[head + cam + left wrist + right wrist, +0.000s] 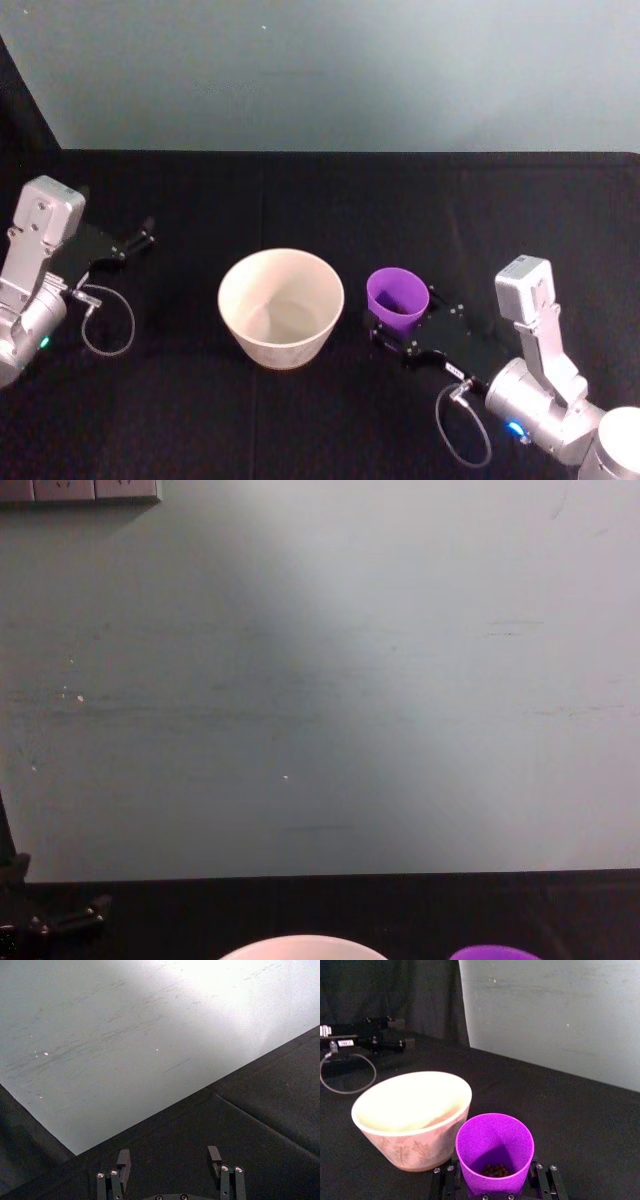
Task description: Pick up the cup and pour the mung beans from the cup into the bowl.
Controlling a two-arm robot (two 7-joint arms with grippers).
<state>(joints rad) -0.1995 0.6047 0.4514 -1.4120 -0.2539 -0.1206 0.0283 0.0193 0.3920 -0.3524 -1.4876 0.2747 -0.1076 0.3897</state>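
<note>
Right pincer (492, 1172) hugs the cup (495, 1142) on both sides, just right of the bowl (410, 1110) on the worktop (300, 200). Lift level, tip slowly over the rim. Left pincer (169, 1156) parked, wide open, empty.

— The cup (494, 1152) held in the right gripper (398, 318)?
— Purple plastic, smooth, faintly grainy inside.
— The bowl (405, 1147) just beside it?
— Smooth, slightly glossy. Matt black cloth (580, 1125) beneath both.
</note>
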